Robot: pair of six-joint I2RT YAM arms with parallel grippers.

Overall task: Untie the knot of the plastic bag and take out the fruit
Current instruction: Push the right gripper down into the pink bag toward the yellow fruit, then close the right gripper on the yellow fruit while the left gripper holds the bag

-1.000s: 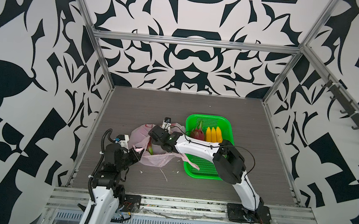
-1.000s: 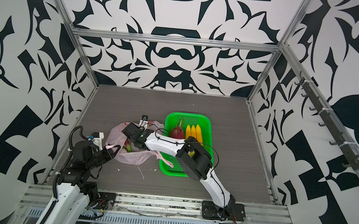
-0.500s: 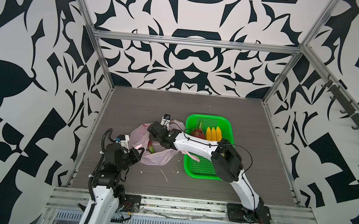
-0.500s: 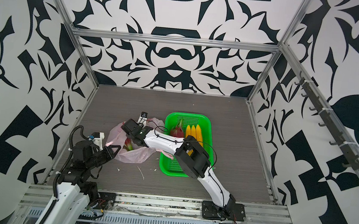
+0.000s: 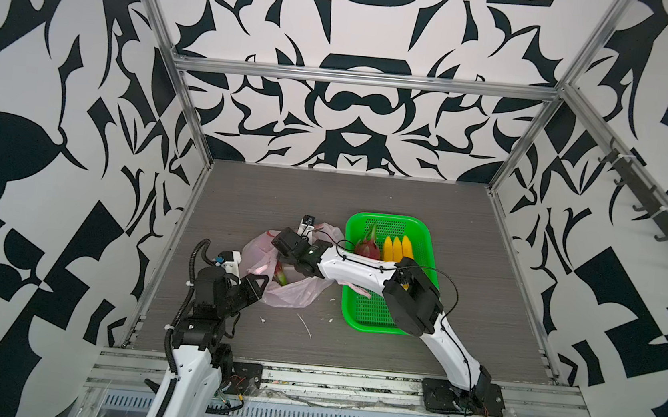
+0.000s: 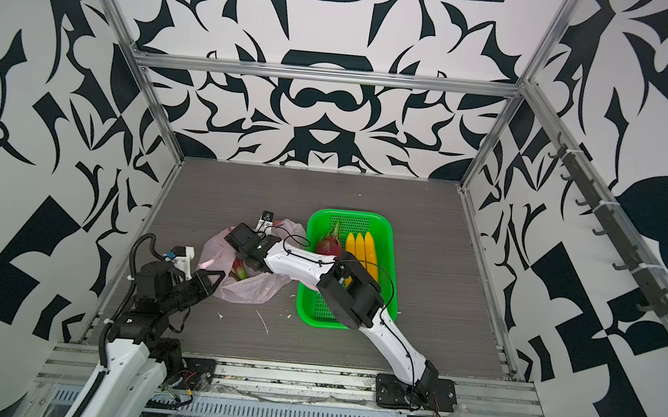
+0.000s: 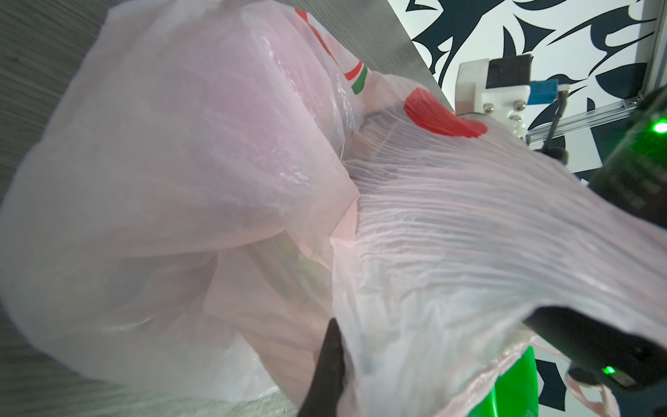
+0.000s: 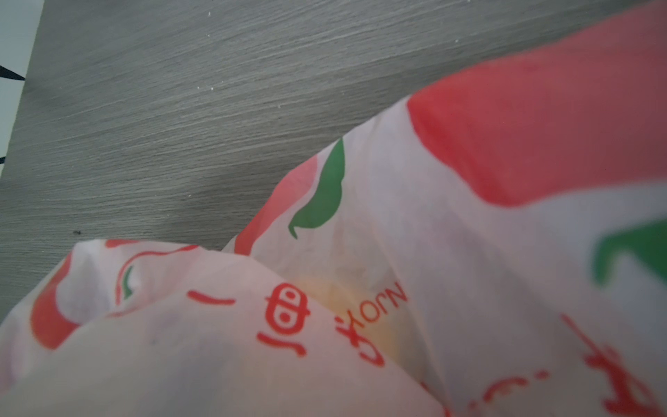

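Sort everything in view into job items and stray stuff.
Job: plastic bag; dragon fruit inside it; second dragon fruit, bananas, and the green basket holding them.
Stray: white scraps; wall hooks.

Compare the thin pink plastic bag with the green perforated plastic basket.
The thin pink plastic bag is crumpled and translucent; the green perforated plastic basket is rectangular and opaque. The bag half hides a magenta dragon fruit; the basket shows a second dragon fruit and yellow bananas. Both rest on the grey table.
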